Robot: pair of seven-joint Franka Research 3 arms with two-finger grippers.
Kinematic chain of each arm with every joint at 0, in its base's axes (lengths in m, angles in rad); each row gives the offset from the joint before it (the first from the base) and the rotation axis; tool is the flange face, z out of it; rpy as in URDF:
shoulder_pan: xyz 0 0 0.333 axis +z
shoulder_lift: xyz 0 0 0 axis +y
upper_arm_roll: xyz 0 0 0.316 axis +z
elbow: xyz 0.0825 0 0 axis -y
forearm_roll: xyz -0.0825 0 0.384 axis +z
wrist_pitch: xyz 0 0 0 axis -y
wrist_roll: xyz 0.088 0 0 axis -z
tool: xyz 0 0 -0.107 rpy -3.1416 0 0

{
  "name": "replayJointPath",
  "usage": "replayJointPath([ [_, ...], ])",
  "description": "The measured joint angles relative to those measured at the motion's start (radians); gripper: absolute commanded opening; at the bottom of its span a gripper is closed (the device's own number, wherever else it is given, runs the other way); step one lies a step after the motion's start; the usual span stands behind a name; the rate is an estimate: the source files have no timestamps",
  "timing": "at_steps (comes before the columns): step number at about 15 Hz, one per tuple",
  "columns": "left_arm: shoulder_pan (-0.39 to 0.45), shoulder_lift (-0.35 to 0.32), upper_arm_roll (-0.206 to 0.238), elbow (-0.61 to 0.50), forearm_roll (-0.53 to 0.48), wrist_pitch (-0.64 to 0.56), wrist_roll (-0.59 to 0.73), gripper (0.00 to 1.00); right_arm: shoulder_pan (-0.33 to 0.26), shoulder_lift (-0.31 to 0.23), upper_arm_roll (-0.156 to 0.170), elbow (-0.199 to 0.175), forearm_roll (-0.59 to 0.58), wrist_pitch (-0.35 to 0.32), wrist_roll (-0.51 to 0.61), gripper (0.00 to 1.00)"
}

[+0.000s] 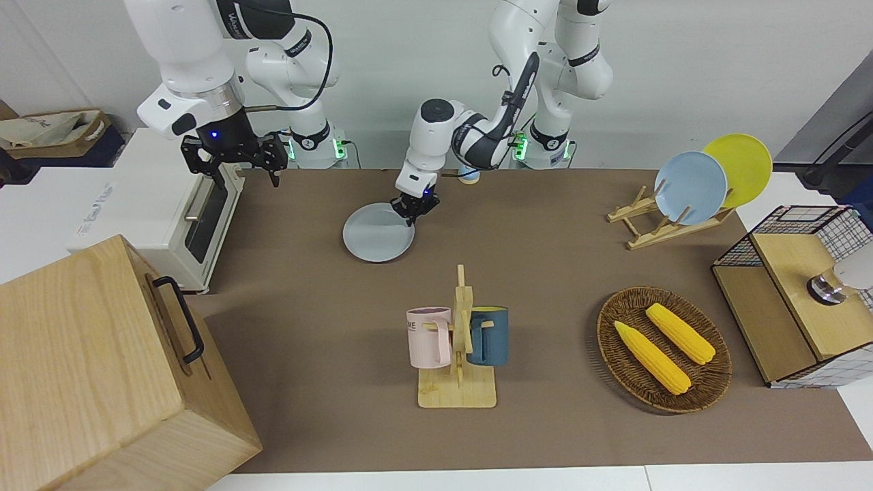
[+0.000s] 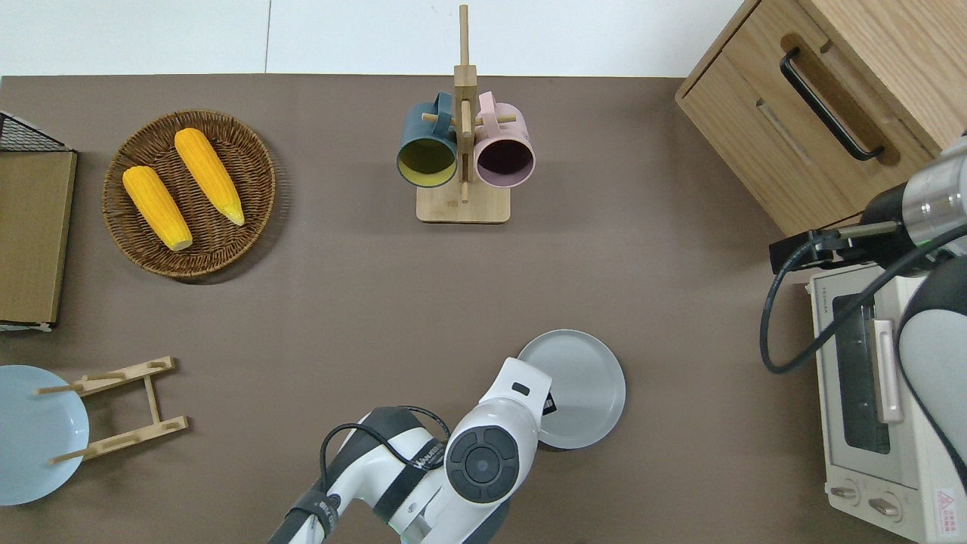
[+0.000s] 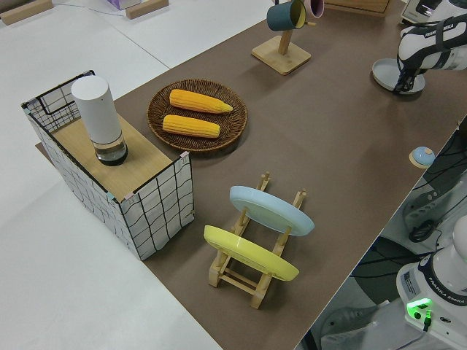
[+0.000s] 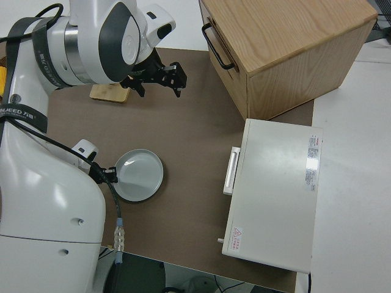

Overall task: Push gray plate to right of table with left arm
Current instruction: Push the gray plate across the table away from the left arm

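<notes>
The gray plate (image 1: 378, 232) is seen left of centre in the upper half of the front view, flat on the worktop (image 1: 545, 273), with the left gripper (image 1: 411, 209) set down at its rim on the side toward the left arm's end; the jaws are closed. If the tip is carried over the low rim, contact could be lost and the plate left short. An off-centre push could swing it toward the toaster oven (image 1: 153, 204) at upper left.
</notes>
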Motion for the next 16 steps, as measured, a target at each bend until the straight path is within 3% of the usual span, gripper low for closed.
replayJointPath([
  [8, -0.073, 0.114, 0.001, 0.166, 0.083, -0.036, -0.156, 0.00, 0.000, 0.000, 0.000, 0.000, 0.000, 0.000, 0.000, 0.983],
  [15, -0.080, 0.128, 0.000, 0.184, 0.093, -0.039, -0.168, 0.00, 0.000, 0.000, 0.000, 0.000, 0.000, 0.000, 0.000, 0.983],
  [16, -0.080, 0.128, 0.000, 0.184, 0.093, -0.039, -0.168, 0.26, 0.000, 0.000, 0.000, 0.000, 0.000, 0.000, 0.000, 0.983],
])
